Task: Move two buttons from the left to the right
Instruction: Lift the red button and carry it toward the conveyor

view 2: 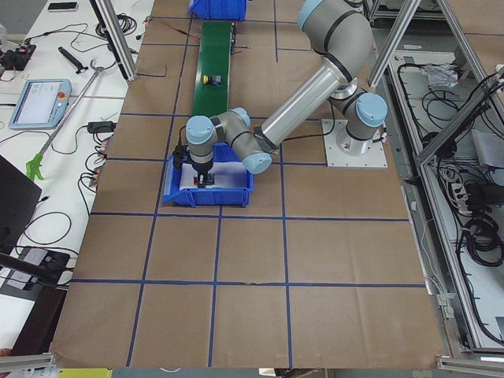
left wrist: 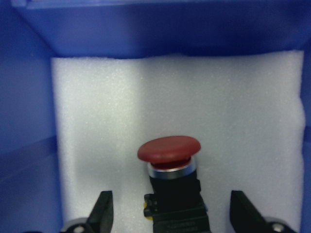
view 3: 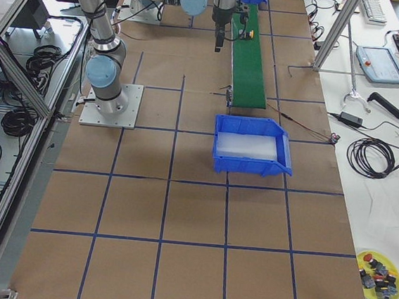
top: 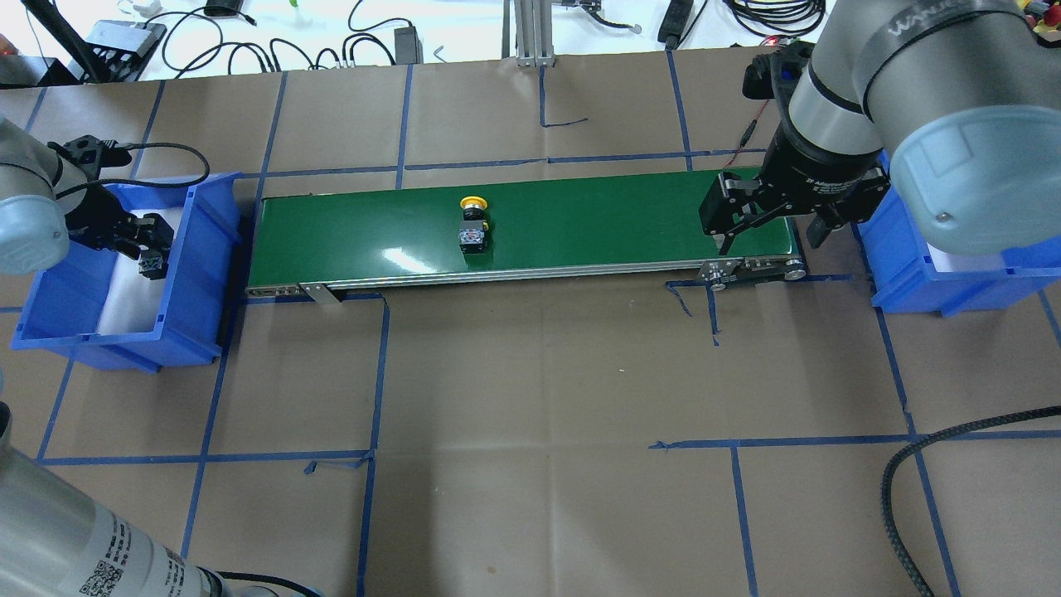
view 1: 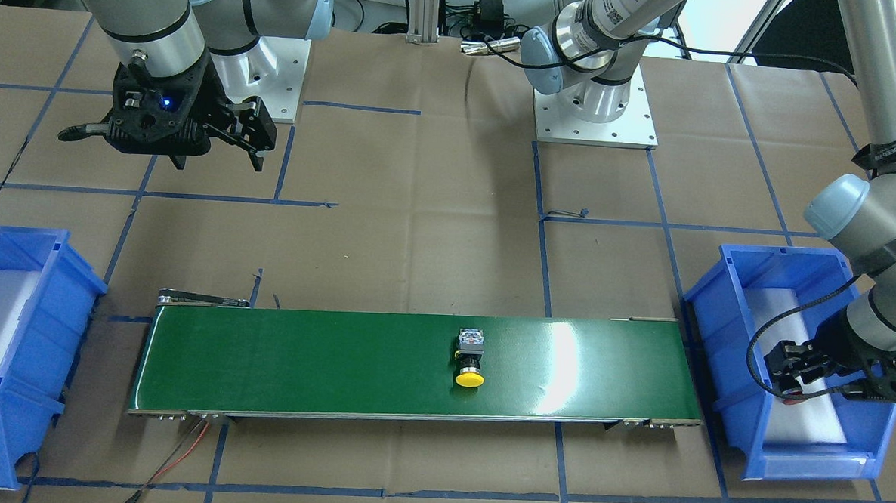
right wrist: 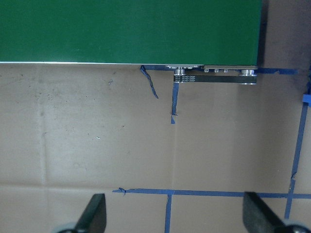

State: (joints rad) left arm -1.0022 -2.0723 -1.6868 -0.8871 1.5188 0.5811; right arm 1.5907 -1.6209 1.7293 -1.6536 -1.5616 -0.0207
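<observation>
The red button (left wrist: 168,150) lies on white foam in the blue bin (top: 199,249) on my left. My left gripper (left wrist: 172,208) is down in that bin, open, with one finger on each side of the button's black body and a gap on both sides. It also shows in the front view (view 1: 794,387) and the overhead view (top: 149,249). The yellow button (view 1: 471,362) lies on its side near the middle of the green conveyor belt (view 1: 300,358), also in the overhead view (top: 473,222). My right gripper (top: 767,236) hangs open and empty by the belt's right end.
A second blue bin (top: 903,265) with white foam stands past the belt's right end, partly under my right arm. Brown paper with blue tape lines covers the table (top: 539,398). The right wrist view shows the belt's end rollers (right wrist: 214,73) and bare paper below.
</observation>
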